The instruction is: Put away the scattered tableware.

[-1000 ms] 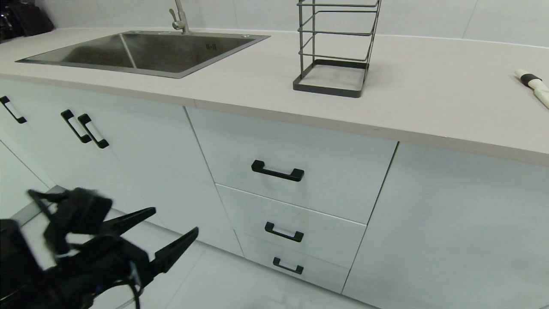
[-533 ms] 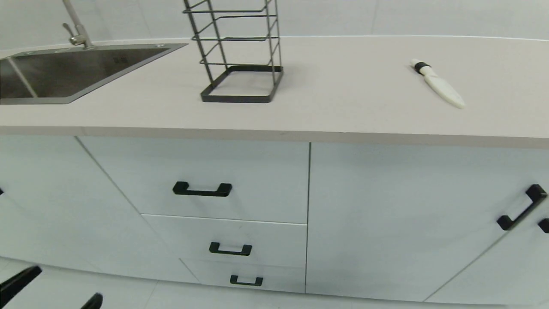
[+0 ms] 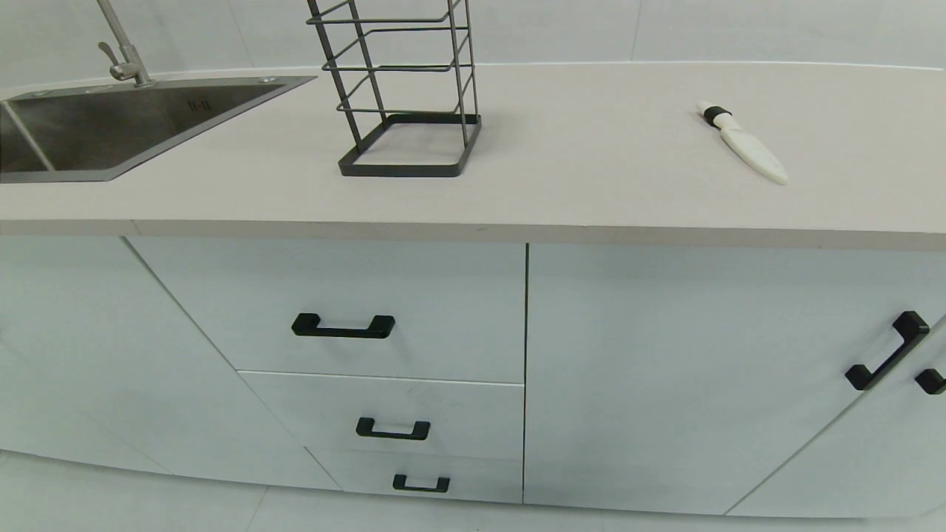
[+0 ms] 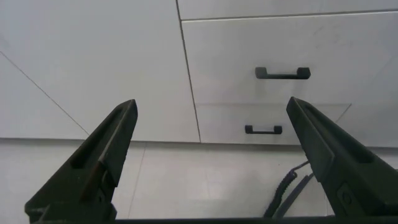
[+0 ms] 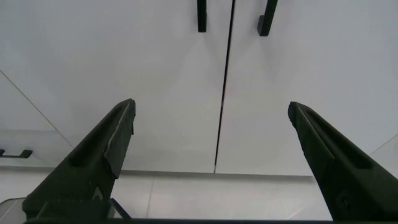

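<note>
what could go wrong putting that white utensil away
The white utensil lies flat on the countertop, so a grasp could slide it rather than lift it. The left tool and right tool hang open low by the cabinet fronts; raising them might clip the countertop edge. The wire rack is open-sided, so the utensil might slip through.
</note>
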